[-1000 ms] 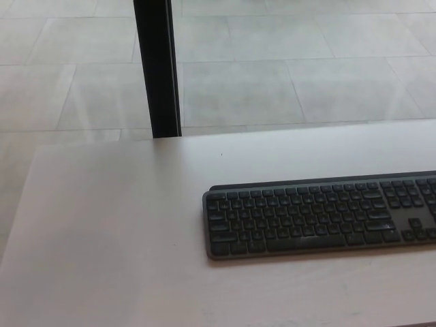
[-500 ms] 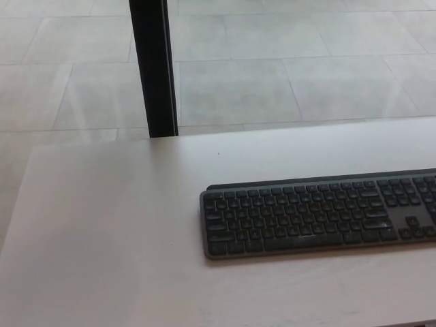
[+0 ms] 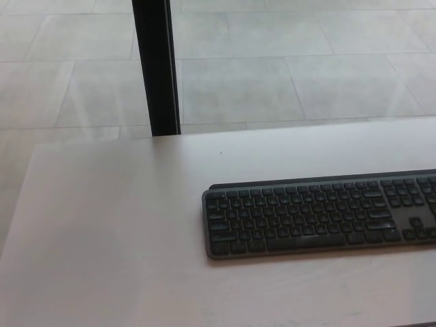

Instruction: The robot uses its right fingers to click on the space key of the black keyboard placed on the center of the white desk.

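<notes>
**Keyboard alone on the desk, no hands showing**

Keyboard [image 3: 320, 214] first, as the head view has it: a black, low, full-width board lying flat on the white desk [image 3: 109, 231], its long side running nearly level across the picture with a slight tilt, the right end a touch higher than the left. It sits in the right half of the frame, and its right end runs off the picture's edge, so the far keys there are cut from sight. The space key [image 3: 315, 240] shows as a long bar in the bottom row, close to the near edge of the board (the key legends are too blurred to read). A narrow raised strip runs along the board's far edge.

Neither of the robot's hands appears in this view, left or right, so whether either is released, clenched or grasping something cannot be told. Nothing touches the keys.

The desk fills the lower part of the frame, its left portion bare, its far edge crossing the picture just above the middle. A tiny dark speck [image 3: 220, 152] marks the desktop beyond the board. Past the desk lies a floor of large pale tiles [image 3: 327, 82], and a black upright post [image 3: 156, 68] rises from behind the desk's far edge, left of centre, well apart from the board.
</notes>
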You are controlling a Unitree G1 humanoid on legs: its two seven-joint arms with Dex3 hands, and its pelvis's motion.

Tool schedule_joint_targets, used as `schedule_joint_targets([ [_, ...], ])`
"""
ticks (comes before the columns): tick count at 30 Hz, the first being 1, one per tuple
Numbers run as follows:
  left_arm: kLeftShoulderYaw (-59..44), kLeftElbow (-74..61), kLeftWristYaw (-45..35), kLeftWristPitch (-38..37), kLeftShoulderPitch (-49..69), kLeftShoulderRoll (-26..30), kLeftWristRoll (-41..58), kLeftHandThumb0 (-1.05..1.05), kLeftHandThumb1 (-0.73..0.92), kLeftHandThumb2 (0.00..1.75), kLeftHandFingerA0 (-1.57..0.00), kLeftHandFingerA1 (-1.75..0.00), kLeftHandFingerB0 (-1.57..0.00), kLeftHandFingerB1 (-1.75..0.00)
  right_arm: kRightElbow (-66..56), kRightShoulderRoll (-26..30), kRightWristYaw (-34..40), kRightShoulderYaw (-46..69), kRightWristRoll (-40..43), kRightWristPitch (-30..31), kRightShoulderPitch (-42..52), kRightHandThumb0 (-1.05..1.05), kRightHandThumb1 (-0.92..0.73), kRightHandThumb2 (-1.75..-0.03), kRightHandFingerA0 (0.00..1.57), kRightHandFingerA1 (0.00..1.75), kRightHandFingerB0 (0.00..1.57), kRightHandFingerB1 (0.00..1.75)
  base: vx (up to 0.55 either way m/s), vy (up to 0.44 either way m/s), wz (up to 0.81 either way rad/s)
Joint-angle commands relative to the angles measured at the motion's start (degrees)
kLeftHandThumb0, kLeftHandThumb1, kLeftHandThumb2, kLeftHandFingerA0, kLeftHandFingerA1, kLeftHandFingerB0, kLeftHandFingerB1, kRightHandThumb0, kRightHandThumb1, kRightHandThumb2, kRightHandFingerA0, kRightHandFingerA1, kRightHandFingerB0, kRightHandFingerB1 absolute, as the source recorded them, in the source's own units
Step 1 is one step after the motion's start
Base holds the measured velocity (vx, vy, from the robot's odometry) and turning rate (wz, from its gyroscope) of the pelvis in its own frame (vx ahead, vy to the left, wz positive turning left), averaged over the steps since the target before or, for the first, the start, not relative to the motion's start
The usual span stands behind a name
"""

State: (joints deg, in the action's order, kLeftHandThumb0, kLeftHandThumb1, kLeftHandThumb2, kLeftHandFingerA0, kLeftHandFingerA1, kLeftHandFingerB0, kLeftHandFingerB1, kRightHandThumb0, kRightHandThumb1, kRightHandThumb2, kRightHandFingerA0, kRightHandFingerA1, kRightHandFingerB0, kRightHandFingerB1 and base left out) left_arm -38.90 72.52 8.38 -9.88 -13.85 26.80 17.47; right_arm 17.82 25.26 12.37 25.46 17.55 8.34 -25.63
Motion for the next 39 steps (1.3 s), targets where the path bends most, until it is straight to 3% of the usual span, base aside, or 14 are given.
schedule_joint_targets([
  [1,-0.28,0.27,0.13,-0.66,0.02,0.97,1.31,-0.53,0.42,0.87,-0.84,-0.78,-0.72,-0.7,2.66,2.0,-9.18,-11.16,-9.12,-6.83,-0.5,-0.37,-0.52,-0.56,0.99,0.98,0.66,0.42,0.0,0.0,0.0],
  [2,-0.87,0.34,-0.18,-0.46,-0.15,0.91,2.03,-0.52,0.4,0.86,-0.84,-0.78,-0.71,-0.69,3.38,2.93,-10.19,-15.74,-13.3,-10.21,-0.42,-0.33,-0.54,-0.57,0.97,0.89,0.61,0.43,0.0,0.0,0.0],
  [4,-0.86,0.3,-0.28,-0.27,-0.2,0.98,2.12,-0.53,0.41,0.86,-0.84,-0.78,-0.73,-0.7,4.41,3.4,-10.99,-18.84,-15.47,-13.13,-0.44,-0.3,-0.54,-0.56,0.95,0.89,0.61,0.42,0.0,0.0,0.0],
  [6,-0.6,0.25,-0.02,-0.31,-0.17,1.03,1.93,-0.53,0.41,0.86,-0.84,-0.78,-0.72,-0.69,4.18,4.15,-10.84,-21.23,-17.25,-13.18,-0.39,-0.34,-0.54,-0.56,0.95,0.86,0.62,0.41,0.0,0.0,0.0],
  [7,-0.46,0.2,0.17,-0.47,-0.17,1.0,1.85,-0.52,0.51,0.56,-0.87,-0.69,-0.8,-0.59,3.93,4.19,-10.89,-22.41,-17.99,-13.71,-0.36,-0.35,-0.52,-0.56,0.98,0.85,0.63,0.41,0.0,0.0,0.0],
  [9,-0.22,0.23,0.99,-0.33,-0.33,1.0,1.69,-0.52,0.5,0.56,-0.89,-0.69,-0.81,-0.59,2.62,4.63,-11.33,-25.61,-20.45,-14.3,-0.2,-0.36,-0.53,-0.57,0.98,0.83,0.62,0.41,0.0,0.0,0.0],
  [12,0.01,0.21,-0.23,-0.69,-0.13,0.96,1.68,-0.5,0.52,0.56,-0.85,-0.71,-0.81,-0.61,1.14,5.49,-12.05,-30.36,-24.26,-14.79,-0.83,-0.42,-0.51,-0.58,0.92,1.16,0.6,0.41,0.0,0.0,0.0],
  [16,0.06,0.21,0.28,-0.35,-0.47,1.1,1.74,-0.51,0.52,0.56,-0.84,-0.71,-0.78,-0.6,1.24,5.36,-12.55,-33.96,-26.01,-17.94,-1.37,-0.29,-0.52,-0.59,0.91,1.57,0.66,0.48,0.0,0.0,0.0],
  [17,-0.04,0.13,0.35,-0.11,-0.57,1.12,1.9,-0.51,0.52,0.56,-0.84,-0.7,-0.77,-0.6,0.78,5.43,-12.98,-35.07,-26.56,-18.04,-1.55,-0.25,-0.37,-0.82,1.18,1.33,0.6,0.64,0.0,0.0,0.0],
  [18,-0.02,0.13,0.39,-0.09,-0.59,1.12,1.91,-0.51,0.52,0.56,-0.84,-0.7,-0.77,-0.6,0.82,5.53,-12.94,-35.29,-26.59,-18.12,-1.62,-0.25,-0.37,-0.82,1.18,1.33,0.6,0.64,0.0,0.0,0.0],
  [19,0.0,0.09,0.36,-0.1,-0.58,1.08,1.92,-0.5,0.52,0.56,-0.83,-0.69,-0.74,-0.58,0.73,5.94,-13.23,-36.33,-27.52,-18.38,-1.89,-0.14,-0.56,-0.58,0.88,1.73,0.69,0.48,0.0,0.0,0.0],
  [23,0.15,0.23,0.43,-0.12,-0.71,1.1,1.79,-0.51,0.51,0.56,-0.84,-0.69,-0.78,-0.59,-0.2,7.59,-15.16,-41.23,-31.72,-18.53,-3.0,-0.05,-0.49,-0.73,0.87,1.73,0.71,0.46,0.0,0.0,0.0],
  [28,0.95,0.42,1.3,-0.47,-0.82,1.07,0.89,-0.54,0.51,0.56,-0.89,-0.73,-0.82,-0.58,-0.91,8.8,-16.03,-48.0,-38.93,-17.86,-4.38,-0.12,-0.47,-0.77,0.87,1.75,0.73,0.43,0.0,0.0,0.0],
  [39,1.3,0.57,1.36,-0.36,-0.94,1.2,0.81,-0.54,0.52,0.55,-0.88,-0.71,-0.84,-0.59,3.71,9.72,-17.37,-56.3,-44.65,-22.04,-7.23,-0.16,-0.49,-0.78,0.85,1.73,0.77,0.47,0.0,0.0,0.0],
])
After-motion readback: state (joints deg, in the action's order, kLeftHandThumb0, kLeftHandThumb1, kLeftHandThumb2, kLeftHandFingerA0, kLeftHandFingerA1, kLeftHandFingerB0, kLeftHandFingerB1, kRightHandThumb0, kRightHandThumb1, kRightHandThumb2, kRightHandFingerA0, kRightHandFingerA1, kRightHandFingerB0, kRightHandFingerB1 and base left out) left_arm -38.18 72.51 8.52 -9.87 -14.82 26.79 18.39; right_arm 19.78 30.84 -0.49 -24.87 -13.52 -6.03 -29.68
